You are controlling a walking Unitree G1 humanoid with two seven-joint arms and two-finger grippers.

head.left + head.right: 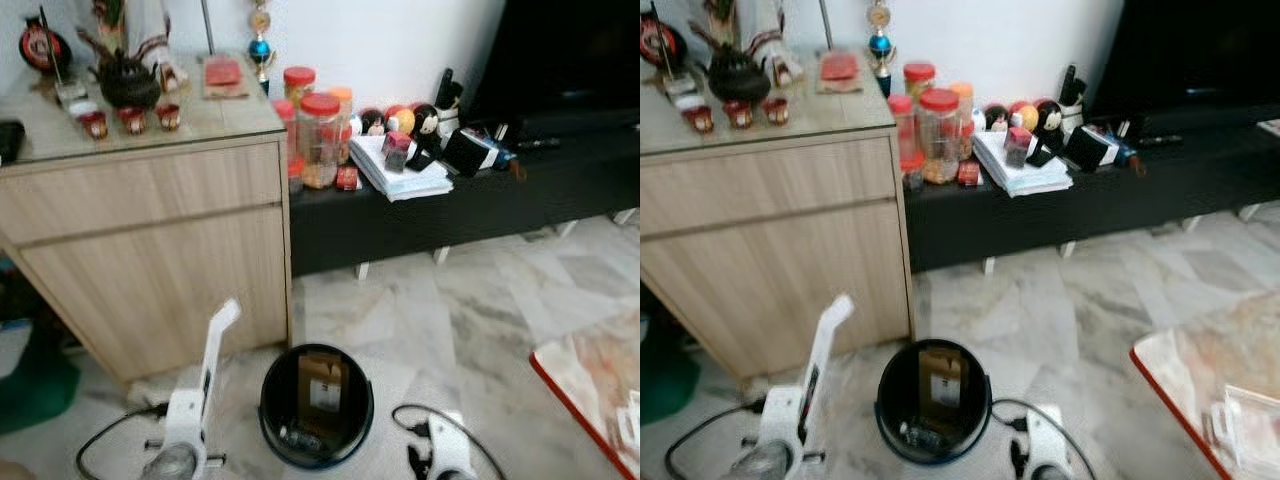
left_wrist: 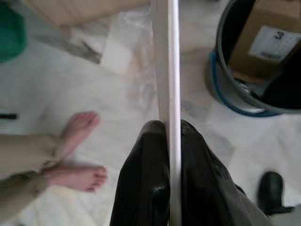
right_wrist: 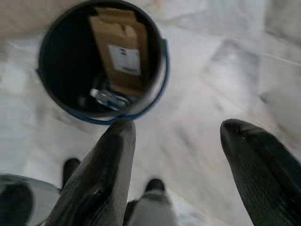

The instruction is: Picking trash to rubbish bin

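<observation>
A marble floor (image 1: 480,310) fills the lower half of the head views. A wooden cabinet (image 1: 150,250) takes the upper left of the frame, and a low black shelf (image 1: 480,200) runs across the upper right, crowded with red-lidded jars (image 1: 320,135) and a stack of papers (image 1: 400,170). At the lower right edge lies a red-rimmed table top.

The rubbish bin (image 1: 272,420), round and black with a blue rim, stands on the floor at the bottom centre, between the two arms. Inside it are a brown cardboard box (image 3: 120,52) with a white label and a clear crumpled piece of plastic (image 3: 107,98).

The left gripper (image 2: 174,155), at the lower left of the frame just beside the bin, is clamped on a flat white strip (image 1: 215,345) that stands up tall from its fingers. The strip looks thin, light and stiff, with smooth faces that could slip; the hold is at its lower end, so the long free end may sway. It should drop easily once tipped over the rim.

The right gripper (image 3: 176,155), at the bottom right of the bin, has its fingers spread wide and empty.

A person's bare feet (image 2: 80,150) stand on the floor near the left arm
</observation>
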